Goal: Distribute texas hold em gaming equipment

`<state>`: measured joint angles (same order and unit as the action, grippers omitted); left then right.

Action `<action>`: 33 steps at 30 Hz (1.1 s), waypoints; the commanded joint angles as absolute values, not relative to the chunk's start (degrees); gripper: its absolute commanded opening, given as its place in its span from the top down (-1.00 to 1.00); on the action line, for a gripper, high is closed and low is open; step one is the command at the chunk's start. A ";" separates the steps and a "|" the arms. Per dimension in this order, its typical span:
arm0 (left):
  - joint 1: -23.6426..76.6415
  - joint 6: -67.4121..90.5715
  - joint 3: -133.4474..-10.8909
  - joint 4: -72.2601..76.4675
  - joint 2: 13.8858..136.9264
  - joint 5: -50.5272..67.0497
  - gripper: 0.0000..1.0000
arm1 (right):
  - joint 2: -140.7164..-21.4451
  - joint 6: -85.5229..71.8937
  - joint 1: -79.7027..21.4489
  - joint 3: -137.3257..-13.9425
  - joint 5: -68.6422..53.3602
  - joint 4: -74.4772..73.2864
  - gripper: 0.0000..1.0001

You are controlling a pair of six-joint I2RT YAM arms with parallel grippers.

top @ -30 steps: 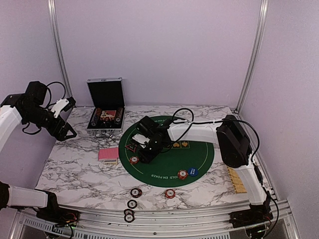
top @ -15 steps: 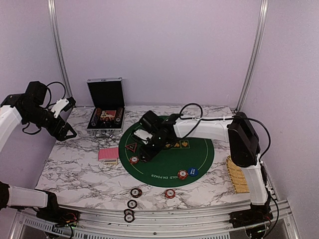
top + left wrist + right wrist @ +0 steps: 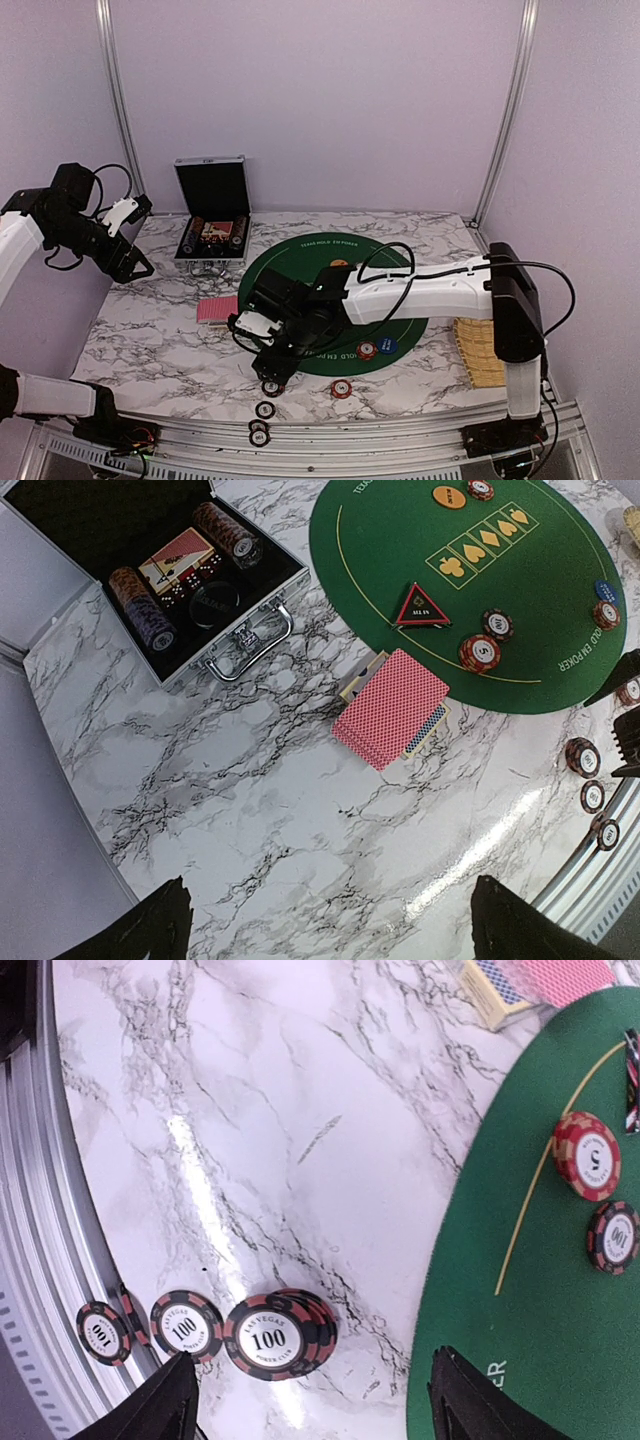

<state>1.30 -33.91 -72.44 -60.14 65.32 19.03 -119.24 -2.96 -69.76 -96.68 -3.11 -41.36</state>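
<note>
Right gripper (image 3: 315,1405) hangs over the chip stack (image 3: 275,1335), which sits just off the near-left edge of the green mat (image 3: 530,1290). Jaws apart, nothing gripped. Stack rests flat, judged one player's share. Left gripper (image 3: 335,930) is spread and empty, well left of the mat, clear of the cards (image 3: 392,708).

The left arm is raised out to the side, left claw (image 3: 146,236) spread wide. The right arm stretches leftward, right claw (image 3: 270,362) parted, pointing down.
</note>
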 commanded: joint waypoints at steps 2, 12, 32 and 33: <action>1.32 -34.26 -74.22 -62.18 65.19 19.31 -0.98 | -121.78 -2.38 -70.74 -98.47 -4.53 -42.43 -0.59; 1.37 -34.23 -74.44 -62.41 65.18 19.17 -0.98 | -125.96 -0.18 -71.94 -101.15 -5.34 -43.77 -0.61; 1.37 -34.47 -74.28 -62.41 65.22 19.07 -0.98 | -128.05 -0.14 -72.16 -101.34 -5.21 -43.95 -0.21; 1.33 -34.48 -74.21 -62.40 65.20 19.03 -0.98 | -128.13 -0.16 -72.16 -101.34 -5.11 -43.95 -0.20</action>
<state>1.30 -33.91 -73.14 -60.77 65.32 19.00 -127.17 -0.19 -71.53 -98.87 -5.67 -43.75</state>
